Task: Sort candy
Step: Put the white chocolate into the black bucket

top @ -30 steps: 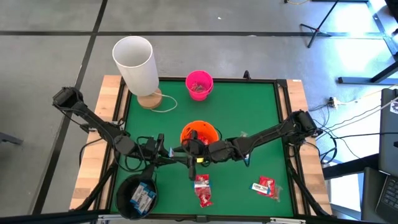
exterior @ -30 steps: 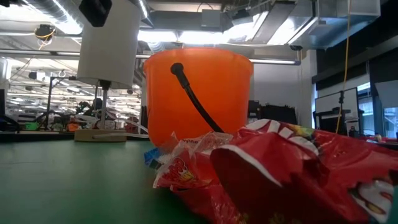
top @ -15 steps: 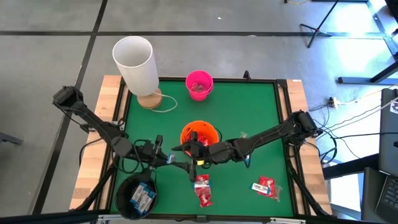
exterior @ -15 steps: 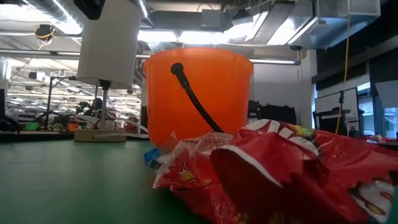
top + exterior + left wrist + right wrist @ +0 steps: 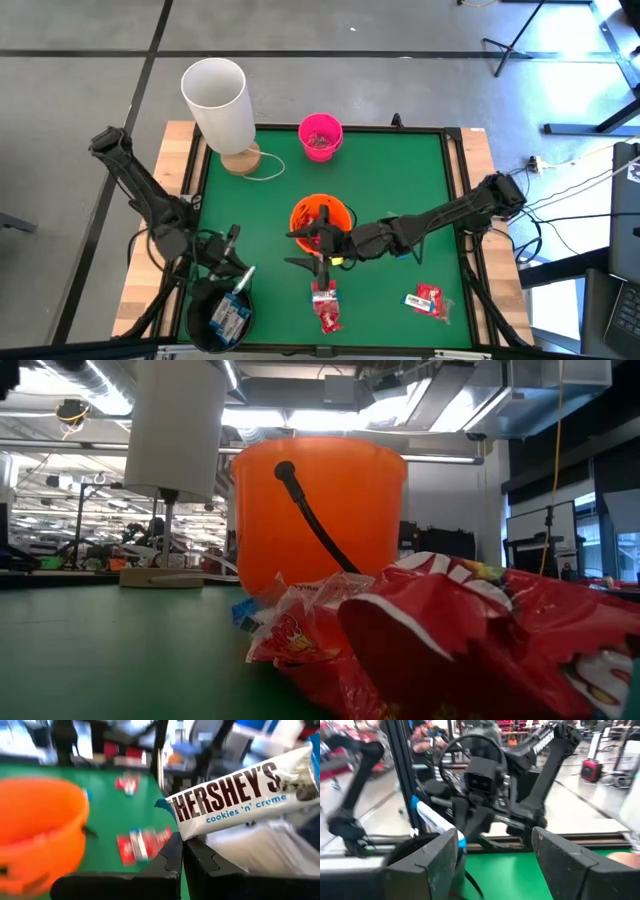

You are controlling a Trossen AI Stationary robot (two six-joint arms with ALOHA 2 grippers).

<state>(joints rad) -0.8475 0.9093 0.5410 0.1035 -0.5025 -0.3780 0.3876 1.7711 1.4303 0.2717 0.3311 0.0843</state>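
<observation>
My left gripper [image 5: 238,277] hovers at the rim of the black bucket [image 5: 218,315], which holds white-and-blue bars, and is shut on a white-and-blue candy bar [image 5: 240,790]. My right gripper [image 5: 303,250] is open and touches nothing. It hangs beside the orange bucket [image 5: 320,215], just beyond the pile of red packets [image 5: 325,305] lying flat on the green mat. Another red packet [image 5: 425,300] lies nearer the right edge. In the low view the red packets [image 5: 450,630] fill the foreground before the orange bucket [image 5: 318,510]. My right gripper [image 5: 495,850] faces the left arm. My left gripper pinches the white-and-blue bar by one end [image 5: 175,817] between its two fingers [image 5: 170,852]. The rest of the bar sticks out past the fingertips, lifted clear of the table and over the black bucket's rim.
A pink bucket [image 5: 320,136] with candy stands at the far middle of the mat. A tall white cylinder on a wooden base [image 5: 218,100] stands at the far left corner. The mat has a raised black frame [image 5: 455,180]; bare green lies far right.
My left gripper has carried the white-and-blue bar from beside the orange bucket toward the table's left and near edge, ending over the black bucket. My right arm has drawn back a little toward the right edge. The red packets have stayed put.
</observation>
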